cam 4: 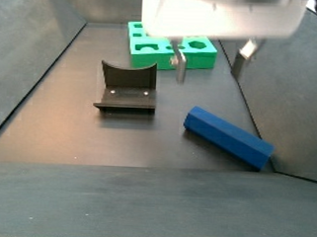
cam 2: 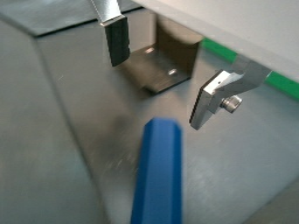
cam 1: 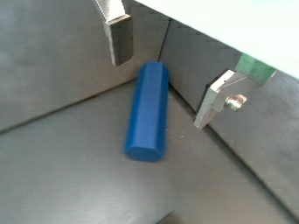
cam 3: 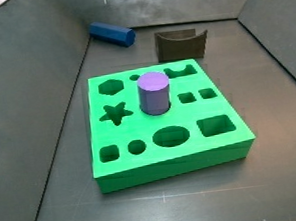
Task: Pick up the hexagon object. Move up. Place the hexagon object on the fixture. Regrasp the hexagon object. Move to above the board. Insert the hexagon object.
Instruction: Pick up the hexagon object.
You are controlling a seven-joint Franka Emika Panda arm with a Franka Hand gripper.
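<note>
The hexagon object, a long blue bar [cam 1: 149, 112], lies flat on the grey floor near a wall; it also shows in the other wrist view [cam 2: 160, 175] and in both side views [cam 3: 110, 32] [cam 4: 229, 136]. My gripper [cam 1: 163, 74] hangs above it, open and empty, with one finger on each side of the bar's far end and well clear of it; in a side view [cam 4: 211, 56] it is above the floor between the bar and the board. The fixture [cam 2: 163, 61] [cam 3: 181, 43] [cam 4: 127, 87] stands empty. The green board [cam 3: 168, 140] [cam 4: 158, 46] lies beyond.
A purple cylinder [cam 3: 153, 92] stands upright in a hole of the board. Grey walls enclose the floor; the bar lies close to a wall corner [cam 1: 111, 87]. A strip of the board [cam 2: 278, 81] shows behind a finger.
</note>
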